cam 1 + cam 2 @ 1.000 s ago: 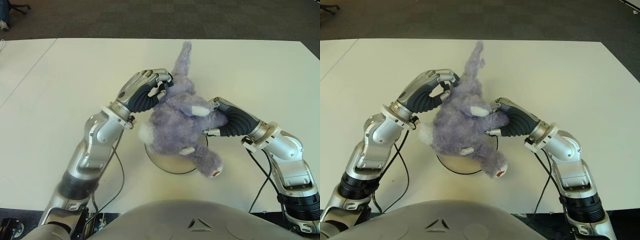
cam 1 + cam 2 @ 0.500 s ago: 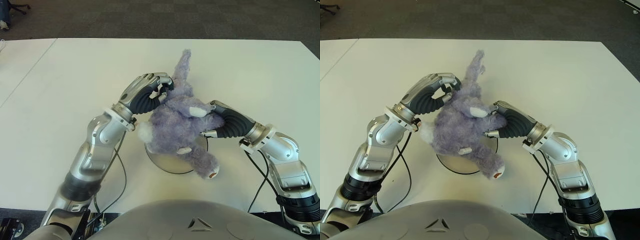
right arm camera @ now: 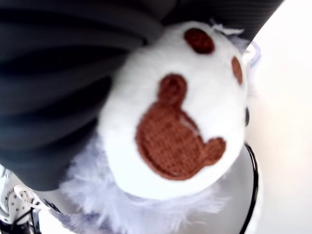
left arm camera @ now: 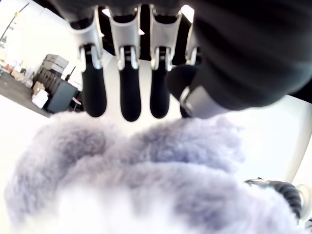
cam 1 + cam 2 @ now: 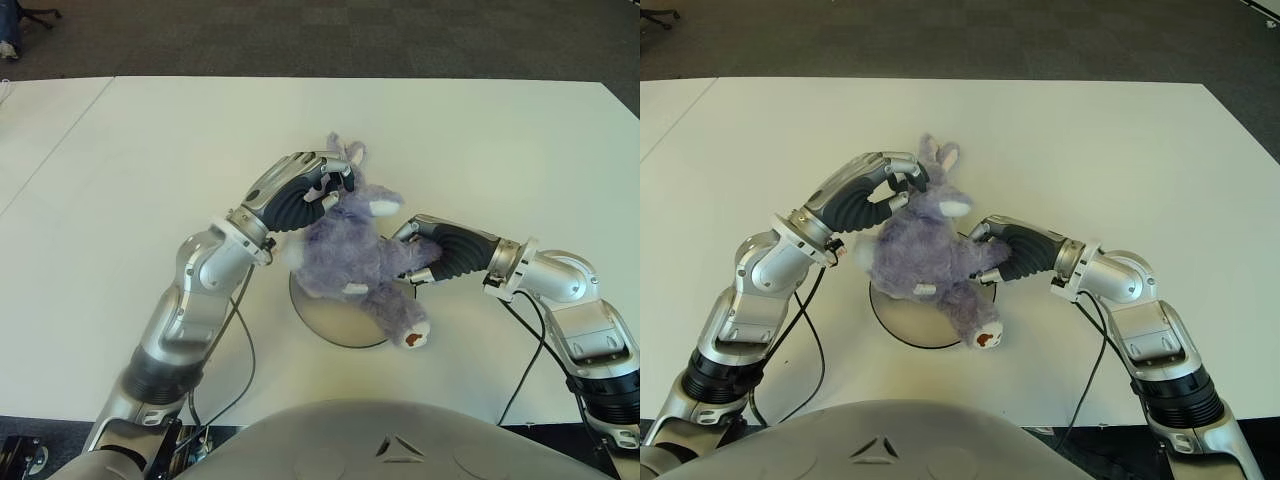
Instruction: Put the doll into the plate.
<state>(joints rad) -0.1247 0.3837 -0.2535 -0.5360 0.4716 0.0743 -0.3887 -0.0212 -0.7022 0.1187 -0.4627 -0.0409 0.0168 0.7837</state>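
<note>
The right hand is gripping the doll (image 5: 350, 255), a fluffy purple plush with white paw patches, holding it over the plate (image 5: 325, 320). Robot's left hand (image 5: 305, 190) is curling its fingers (image 4: 127, 95) over the doll's head end, just beside the long ears, with the dark fingertips just clear of the fur as its wrist view shows. Opposite it, the right hand (image 5: 1008, 250) is wrapping around the doll's body from the other side, its fingers sinking into the plush near a white foot (image 3: 180, 117) marked with brown paw pads. Beneath and between the two hands, the doll is lying across the far part of the round, dark-rimmed plate, one leg with its brown-marked sole (image 5: 412, 338) reaching out over the rim nearest the right forearm. Under everything, the white table (image 5: 130, 170) is spreading outward from both hands.
</note>
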